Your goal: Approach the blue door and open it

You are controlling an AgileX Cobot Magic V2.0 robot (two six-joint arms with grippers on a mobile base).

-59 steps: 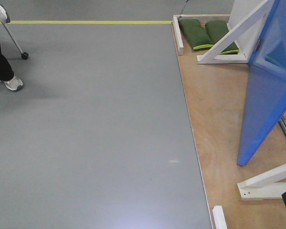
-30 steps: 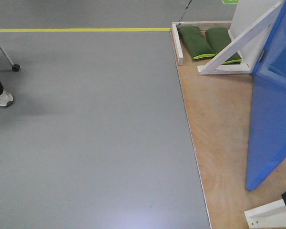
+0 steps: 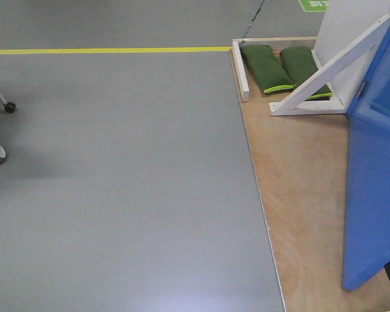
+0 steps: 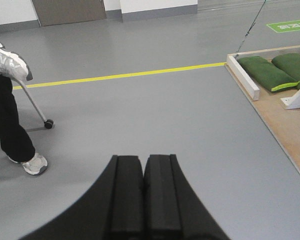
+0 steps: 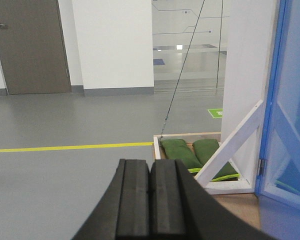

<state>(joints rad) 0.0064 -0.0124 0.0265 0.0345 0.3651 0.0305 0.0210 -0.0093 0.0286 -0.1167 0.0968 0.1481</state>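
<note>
Plainly the approach is unfinished: the door (image 3: 374, 195) stands on the plywood platform (image 3: 299, 195) at the grey floor's (image 3: 117, 195) right edge, off to the right of both arms, its handle out of view. The left fingers (image 4: 127, 195) are pressed together on nothing, and the right fingers (image 5: 133, 200) likewise. What remains, I judge, is to close in, reach the handle, and swing the door open.

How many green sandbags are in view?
2. The left sandbag lies at the wooden platform's far corner; the right sandbag lies beside it, partly behind the white brace. None obviously hidden.
</note>
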